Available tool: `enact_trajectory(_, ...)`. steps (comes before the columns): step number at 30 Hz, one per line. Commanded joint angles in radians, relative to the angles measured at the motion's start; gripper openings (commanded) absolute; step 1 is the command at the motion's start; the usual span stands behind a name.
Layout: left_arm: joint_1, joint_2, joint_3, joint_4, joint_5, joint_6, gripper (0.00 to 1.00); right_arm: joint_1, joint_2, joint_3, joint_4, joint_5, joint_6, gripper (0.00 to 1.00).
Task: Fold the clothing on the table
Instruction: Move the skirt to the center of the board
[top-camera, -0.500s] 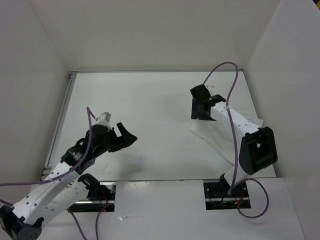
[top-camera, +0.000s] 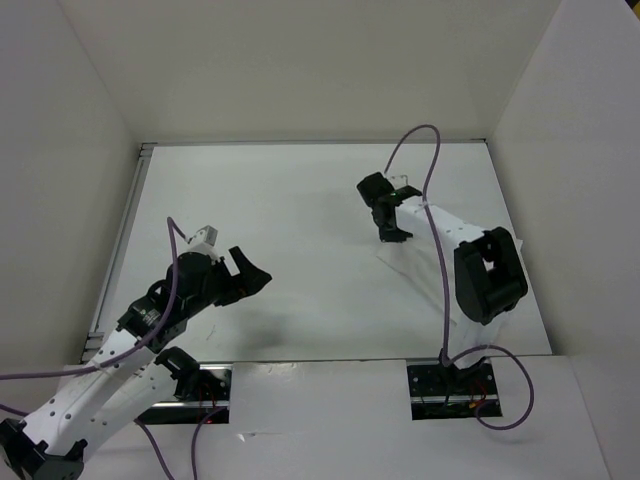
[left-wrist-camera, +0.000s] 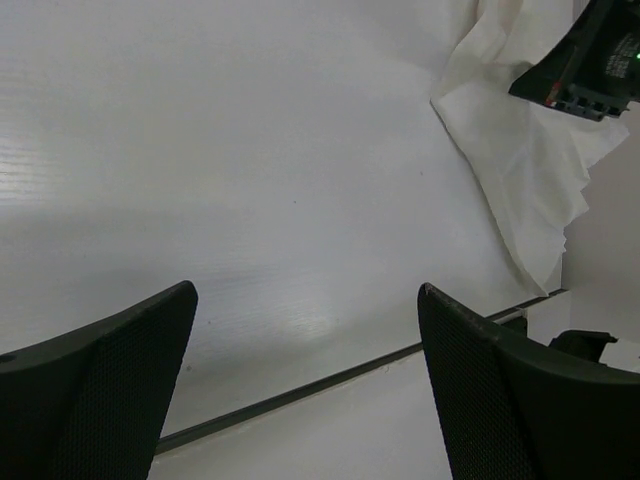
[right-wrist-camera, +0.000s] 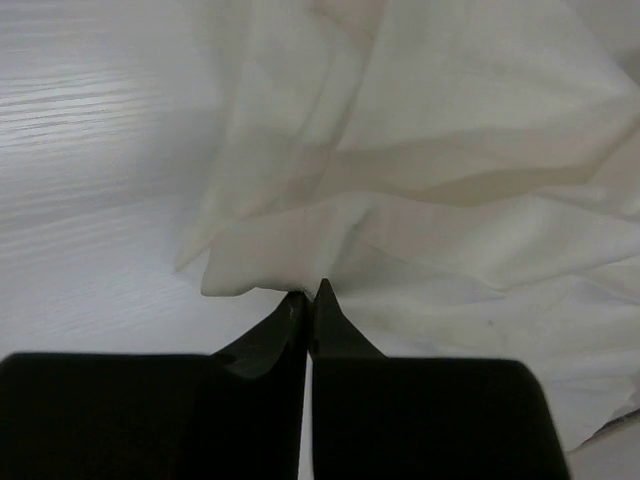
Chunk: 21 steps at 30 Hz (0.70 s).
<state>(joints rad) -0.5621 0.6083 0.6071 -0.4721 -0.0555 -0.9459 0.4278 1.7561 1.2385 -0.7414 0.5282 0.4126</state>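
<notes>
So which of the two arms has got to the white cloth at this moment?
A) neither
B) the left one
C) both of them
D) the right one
D: the right gripper is shut on the edge of the clothing, while the left gripper hangs open over bare table, apart from the fabric.

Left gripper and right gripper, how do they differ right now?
The left gripper stands wide open; the right gripper is shut. The left gripper hangs over bare table, holding nothing; the right gripper pinches the edge of the clothing. Both have black fingers.
</notes>
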Motion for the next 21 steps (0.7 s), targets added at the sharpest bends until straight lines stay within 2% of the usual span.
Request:
enact_trajectory(1, 0.010, -0.001, 0.008, 0.020, -0.003, 0.019, 0.97, 0.148, -0.133, 0.197, -0.086, 0.053, 0.003, 0.00)
enact_trajectory(3, 0.010, -0.001, 0.008, 0.010, -0.003, 0.019, 0.97, 0.186, -0.231, 0.301, -0.157, 0.014, 0.003, 0.00)
enact_trajectory(4, 0.010, -0.001, 0.008, 0.010, -0.003, 0.019, 0.97, 0.186, -0.256, 0.405, -0.189, -0.061, 0.003, 0.00)
enact_trajectory(7, 0.010, -0.010, 0.008, 0.001, -0.003, 0.019, 0.97, 0.186, -0.337, 0.534, -0.265, -0.146, -0.008, 0.00)
enact_trajectory(13, 0.010, -0.057, -0.010, -0.009, 0.006, -0.011, 0.97, 0.186, -0.447, 0.645, -0.299, -0.278, -0.008, 0.00)
enact_trajectory(16, 0.010, -0.099, -0.020, -0.037, -0.003, -0.030, 0.97, 0.186, -0.513, 0.654, -0.256, -0.373, -0.008, 0.00)
enact_trajectory(20, 0.010, -0.168, -0.044, -0.057, 0.006, -0.065, 0.97, 0.050, -0.537, 0.470, -0.233, -0.388, 0.031, 0.00)
enact_trajectory(21, 0.010, -0.168, -0.053, -0.057, 0.006, -0.076, 0.97, -0.004, -0.527, 0.425, -0.181, -0.405, 0.031, 0.00)
